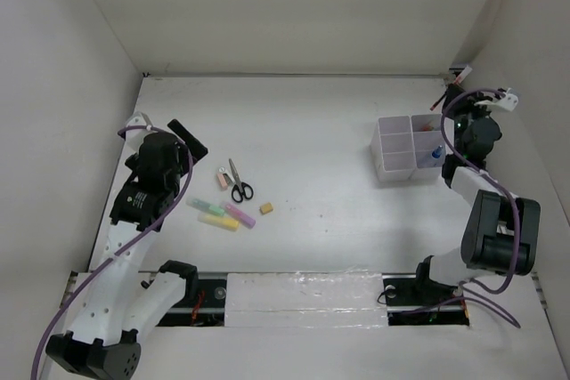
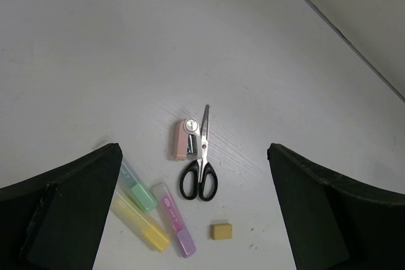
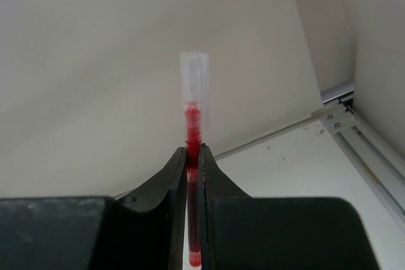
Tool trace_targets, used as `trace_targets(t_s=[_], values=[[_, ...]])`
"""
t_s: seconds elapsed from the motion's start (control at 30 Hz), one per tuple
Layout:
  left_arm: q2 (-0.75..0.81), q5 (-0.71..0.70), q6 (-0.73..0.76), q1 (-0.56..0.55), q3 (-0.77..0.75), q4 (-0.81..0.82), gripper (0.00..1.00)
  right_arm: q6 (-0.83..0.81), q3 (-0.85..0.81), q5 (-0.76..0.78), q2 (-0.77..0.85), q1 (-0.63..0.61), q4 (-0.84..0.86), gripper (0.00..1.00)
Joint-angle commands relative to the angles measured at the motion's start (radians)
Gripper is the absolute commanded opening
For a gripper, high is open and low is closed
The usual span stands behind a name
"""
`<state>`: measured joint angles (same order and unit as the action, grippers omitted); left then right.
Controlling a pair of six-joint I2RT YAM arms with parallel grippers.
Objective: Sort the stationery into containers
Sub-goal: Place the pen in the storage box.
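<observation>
Two sets of fingers are in view. The left fingers [image 2: 69,207] are spread wide and hold nothing, hanging over loose stationery on the left half of the bench [image 1: 321,131], toward its near edge. Below them lie black-handled scissors [image 2: 204,156] with a pinkish gadget [image 2: 181,140] touching one blade. Green [image 2: 140,191], yellow [image 2: 142,226] and pink [image 2: 174,219] markers lie close together just beside them, and a tan eraser [image 2: 220,231] lies alone near the handles. The right fingers [image 3: 177,175] are pinched tight on a red pen [image 3: 193,124], whose clear cap [image 3: 193,77] points away from the wrist. They are raised near the far right corner, beside the six-part white box [image 1: 394,165] by the right edge. A blue-capped tube [image 1: 435,154] stands in its near right compartment.
</observation>
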<state>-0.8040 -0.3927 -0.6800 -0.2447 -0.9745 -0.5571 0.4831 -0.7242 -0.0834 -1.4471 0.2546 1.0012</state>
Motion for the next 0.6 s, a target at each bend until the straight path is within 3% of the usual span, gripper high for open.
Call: trace_targets(t_s=[0.0, 0.57], values=[[-0.004, 0.012, 0.019, 0.002, 0.011, 0.034, 1.00, -0.010, -0.069, -0.033, -0.039, 0.012, 0.114, 0.00], [-0.023, 0.032, 0.028, 0.002, 0.011, 0.052, 1.00, -0.011, -0.017, -0.006, -0.168, 0.012, 0.157, 0.00]])
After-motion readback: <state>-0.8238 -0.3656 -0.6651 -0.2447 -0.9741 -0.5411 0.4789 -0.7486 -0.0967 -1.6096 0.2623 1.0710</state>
